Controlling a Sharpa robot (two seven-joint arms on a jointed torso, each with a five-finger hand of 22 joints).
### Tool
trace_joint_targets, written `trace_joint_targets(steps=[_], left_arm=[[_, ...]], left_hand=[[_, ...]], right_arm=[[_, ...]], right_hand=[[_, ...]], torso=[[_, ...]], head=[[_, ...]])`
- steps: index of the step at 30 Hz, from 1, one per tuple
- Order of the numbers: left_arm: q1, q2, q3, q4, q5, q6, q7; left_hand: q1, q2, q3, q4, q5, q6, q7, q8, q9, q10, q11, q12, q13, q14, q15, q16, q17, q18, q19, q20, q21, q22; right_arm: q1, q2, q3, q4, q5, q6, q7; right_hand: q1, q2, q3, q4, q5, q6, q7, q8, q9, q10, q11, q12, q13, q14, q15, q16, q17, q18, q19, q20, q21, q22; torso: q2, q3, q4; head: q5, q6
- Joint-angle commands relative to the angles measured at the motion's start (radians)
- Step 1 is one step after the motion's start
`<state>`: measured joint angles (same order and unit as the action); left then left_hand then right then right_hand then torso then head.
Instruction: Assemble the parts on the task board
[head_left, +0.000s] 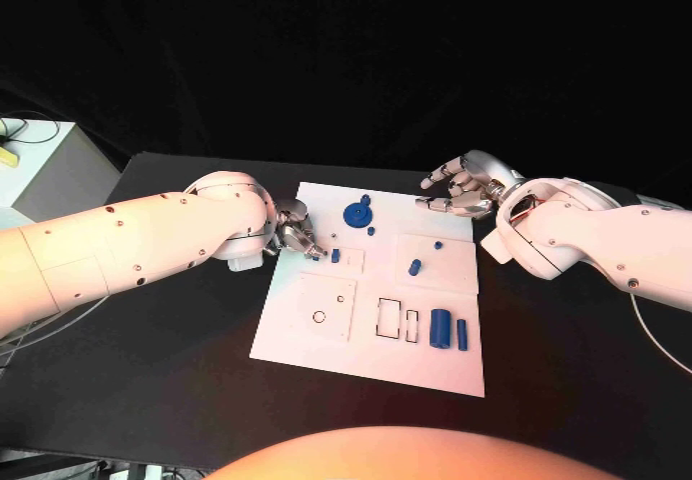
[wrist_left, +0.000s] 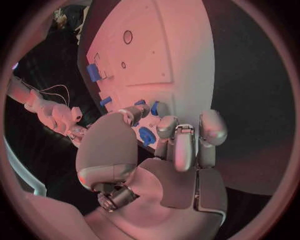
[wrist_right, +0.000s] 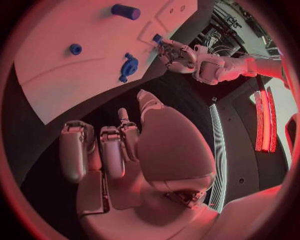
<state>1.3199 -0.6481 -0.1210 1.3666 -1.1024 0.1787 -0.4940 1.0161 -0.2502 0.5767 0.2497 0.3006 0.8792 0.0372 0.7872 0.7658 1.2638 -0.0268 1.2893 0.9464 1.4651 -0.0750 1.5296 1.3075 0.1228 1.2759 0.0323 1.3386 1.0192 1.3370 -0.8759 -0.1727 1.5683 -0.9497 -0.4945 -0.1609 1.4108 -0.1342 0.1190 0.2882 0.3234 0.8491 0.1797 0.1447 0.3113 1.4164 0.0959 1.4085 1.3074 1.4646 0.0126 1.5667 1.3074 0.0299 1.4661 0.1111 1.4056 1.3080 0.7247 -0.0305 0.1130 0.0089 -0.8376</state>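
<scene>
The white task board (head_left: 310, 340) lies mid-table. My left hand (head_left: 293, 235) reaches over its left edge and hovers part open beside a small blue peg (head_left: 335, 256), holding nothing, low over the board; the same peg (wrist_left: 150, 106) sits at my fingertips (wrist_left: 164, 125). A round blue part (head_left: 356, 213) with a knob lies at the far side, and it also appears as the round part (wrist_right: 129, 67). Another blue piece (head_left: 414, 267) stands mid-board. Two blue cylinders (head_left: 449, 329) lie at the near right. My right hand (head_left: 462, 185) hovers past the board's far right corner, fingers loosely bent, holding nothing.
The board carries outlined rectangular slots (head_left: 392, 318) and a ring-shaped hole (head_left: 317, 317) on its near half. A pale box (head_left: 43, 165) stands off the table's far left corner. Black tabletop (head_left: 173, 350) surrounds the board.
</scene>
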Motion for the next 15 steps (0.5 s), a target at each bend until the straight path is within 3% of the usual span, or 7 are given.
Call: trace_joint_targets(steps=[1,11,15], left_arm=[[-0.005,0.000,-0.004,0.000,0.003,0.004,-0.005],[-0.005,-0.013,-0.003,0.011,0.001,-0.013,-0.006],[-0.005,-0.030,0.003,0.034,0.013,-0.032,-0.005]], left_hand=[[0.013,0.000,-0.014,0.006,-0.005,-0.001,0.004,-0.006,-0.002,-0.006,0.001,-0.002,0.002,0.081,-0.006,0.005,0.171,-0.014,0.004,-0.001,-0.005,0.001],[0.031,-0.001,-0.055,0.027,-0.003,-0.005,0.006,-0.007,-0.004,-0.013,0.002,-0.005,-0.004,0.081,-0.005,0.005,0.170,-0.014,0.004,0.000,-0.006,0.000],[0.039,0.000,-0.075,0.035,-0.002,-0.010,0.008,-0.008,-0.005,-0.023,0.004,-0.013,-0.018,0.079,-0.004,0.001,0.162,-0.012,0.000,0.001,-0.009,-0.008]], right_arm=[[-0.001,0.000,0.000,0.000,-0.006,0.001,0.013],[-0.002,0.000,0.000,-0.001,-0.006,-0.001,0.014],[-0.003,0.001,0.000,-0.001,-0.006,-0.001,0.014]], right_hand=[[0.001,-0.001,0.005,0.001,0.004,0.008,0.000,-0.004,-0.001,-0.007,-0.003,0.000,0.104,0.103,0.002,-0.002,0.254,0.008,0.041,0.004,-0.005,0.159],[0.001,-0.001,0.005,0.001,0.004,0.008,0.000,-0.004,-0.001,-0.007,-0.003,0.000,0.104,0.103,0.002,-0.002,0.254,0.008,0.041,0.004,-0.005,0.159],[0.001,-0.001,0.005,0.001,0.004,0.008,0.000,-0.004,-0.001,-0.007,-0.003,0.000,0.104,0.103,0.002,-0.002,0.254,0.008,0.041,0.004,-0.005,0.159]], torso=[[0.001,0.0004,-0.0007],[0.000,0.0001,-0.0014],[0.000,0.0002,-0.0009]], head=[[0.000,0.001],[-0.001,0.002],[-0.003,0.002]])
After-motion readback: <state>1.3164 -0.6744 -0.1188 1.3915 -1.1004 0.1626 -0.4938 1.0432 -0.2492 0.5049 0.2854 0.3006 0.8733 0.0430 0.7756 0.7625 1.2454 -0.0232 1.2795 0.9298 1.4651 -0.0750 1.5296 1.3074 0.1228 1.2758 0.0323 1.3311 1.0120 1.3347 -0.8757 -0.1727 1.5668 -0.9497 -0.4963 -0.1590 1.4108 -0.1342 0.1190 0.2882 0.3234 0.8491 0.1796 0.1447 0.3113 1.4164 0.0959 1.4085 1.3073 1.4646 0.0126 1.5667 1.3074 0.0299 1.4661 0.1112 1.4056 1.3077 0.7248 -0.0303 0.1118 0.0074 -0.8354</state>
